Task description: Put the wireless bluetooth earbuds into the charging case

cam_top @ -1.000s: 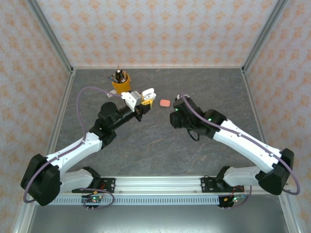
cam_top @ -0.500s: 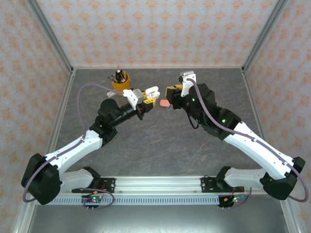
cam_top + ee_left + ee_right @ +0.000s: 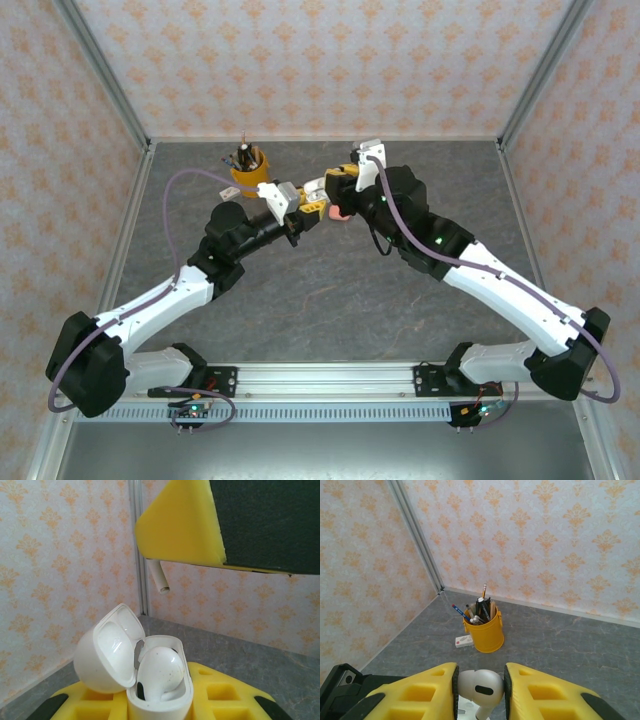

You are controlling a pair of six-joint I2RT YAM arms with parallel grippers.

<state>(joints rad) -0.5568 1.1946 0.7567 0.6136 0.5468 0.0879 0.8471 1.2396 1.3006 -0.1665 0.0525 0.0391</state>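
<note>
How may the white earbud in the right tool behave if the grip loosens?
Likely slippery: the white earbud looks smooth and glossy, pinched on its rounded head. Probably light, being tiny. Its bulb and stem suggest wobbly rolling.

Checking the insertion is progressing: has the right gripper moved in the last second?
Yes. The right gripper, holding a white earbud, went back and left past the pink eraser, closer to the yellow pen cup.
</note>
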